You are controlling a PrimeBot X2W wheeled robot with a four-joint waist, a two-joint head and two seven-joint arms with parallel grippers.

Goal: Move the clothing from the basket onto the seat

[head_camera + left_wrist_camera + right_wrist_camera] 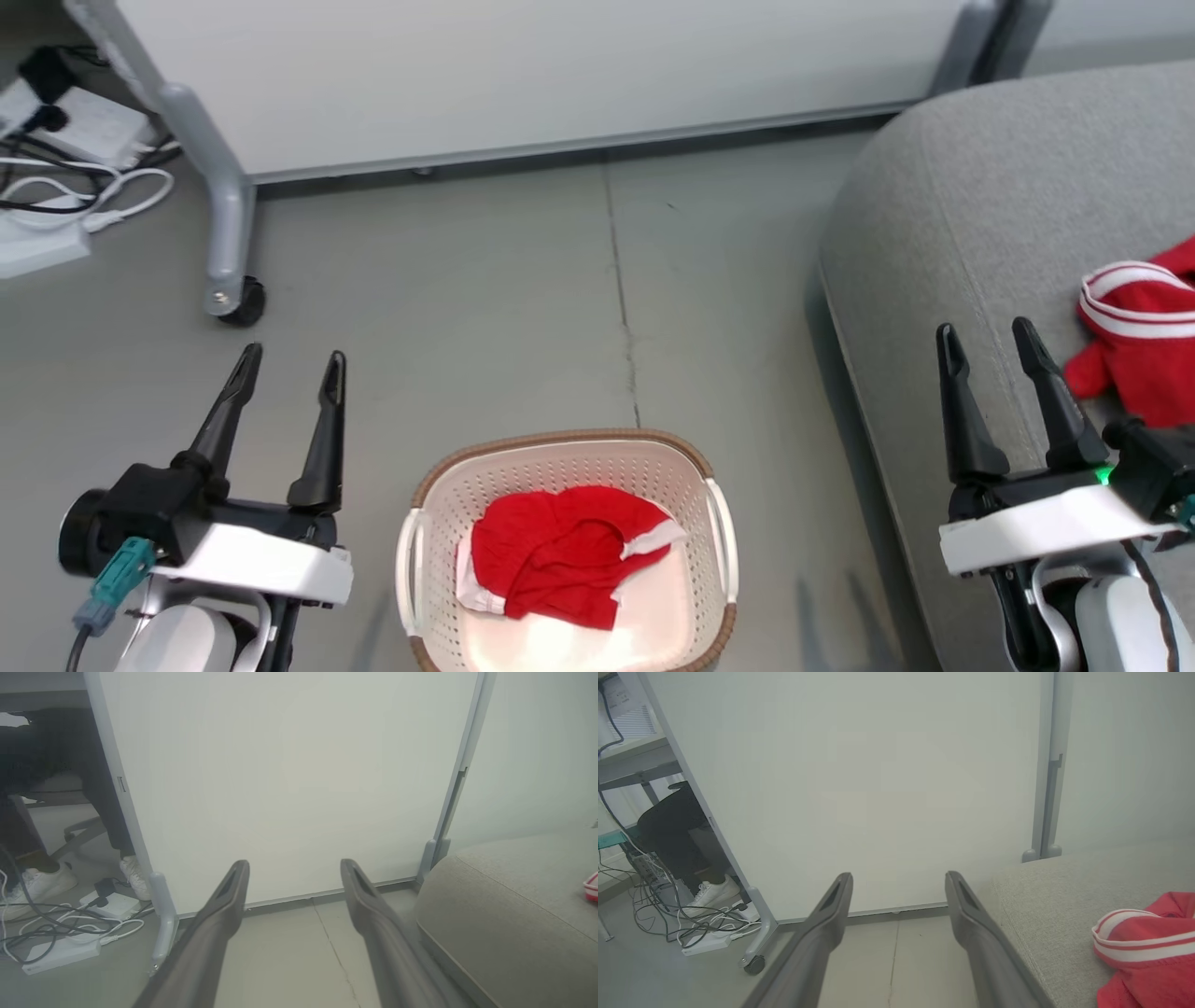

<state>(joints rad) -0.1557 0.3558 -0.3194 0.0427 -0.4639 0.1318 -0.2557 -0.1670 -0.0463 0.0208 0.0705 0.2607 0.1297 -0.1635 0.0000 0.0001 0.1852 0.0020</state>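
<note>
1. Counted it up: two red sports jersey pieces with white trim. One red jersey [560,551] is crumpled in the cream perforated plastic basket with the brown rim [560,437]. The other jersey [1144,341] lies on the big grey fabric sofa seat [980,215]. One basket, one seat, two hands.
2. Both hands are empty, fingers spread wide. The left hand [294,355] hangs over the grey floor [467,308] left of the basket. The right hand [986,329] is over the seat's left side, just beside the jersey there.
3. The seat jersey runs out of view on the right, and the basket's near end is cut off. Can't tell what's bunched under the basket jersey.
4. There's a strip of bare floor between basket and seat. More open floor runs up to the white wheeled partition [560,75]. There are tangled cables [84,187] far left.
</note>
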